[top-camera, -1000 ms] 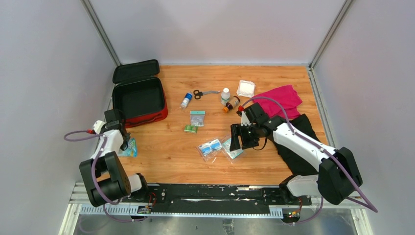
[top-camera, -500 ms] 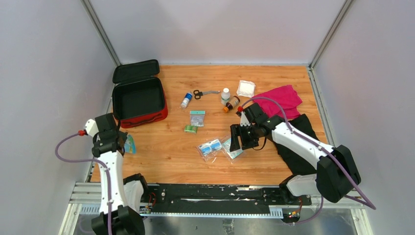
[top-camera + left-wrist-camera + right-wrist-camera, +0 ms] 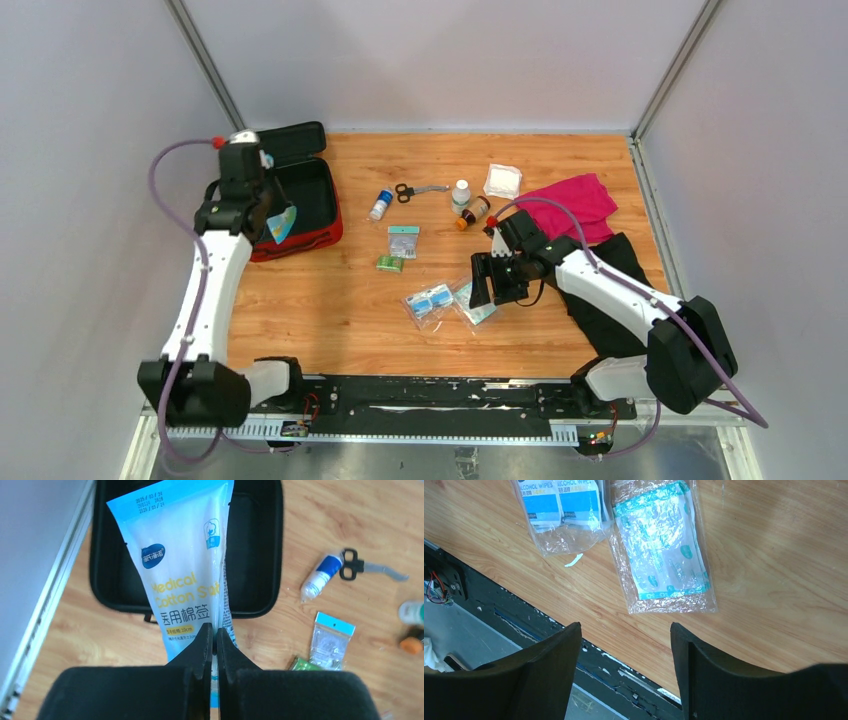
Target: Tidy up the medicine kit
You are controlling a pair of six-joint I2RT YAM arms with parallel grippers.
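Left fingers [image 3: 202, 647] are clamping shut on the bottom edge of the cotton swab pouch [image 3: 180, 575], with only film between them. The rest of the pouch is sticking out ahead of the wrist. I'd say the edge grip is deliberate: the soft pouch is leading, so the fingers are staying clear of the case wall at release.

The pouch's far end is hanging over the black lining of the medicine kit [image 3: 255, 555]. Its pinched end is over bare desk [image 3: 340, 320], just outside the front wall. It looks carried and not yet dropped in.

The kit is sitting open at the far-left corner of the desk, with the lid laid back toward the rear wall. No items are showing in the part of the tray I can see.

Right fingers [image 3: 549, 665] are spread wide and gripping nothing. They're hovering over the teal-printed pouch [image 3: 664, 555], and the alcohol wipes bag [image 3: 561, 510] is just beside it, near the desk's front edge. I read this as staging for the next pick while the left arm is delivering.

The rest is waiting loose mid-desk:
- scissors [image 3: 415, 190]
- a blue-capped tube [image 3: 380, 205]
- a white bottle [image 3: 460, 192]
- a brown bottle [image 3: 474, 212]
- a gauze pad [image 3: 502, 181]

The magenta cloth [image 3: 570, 205] and black cloth [image 3: 610, 300] are lying under the right arm.
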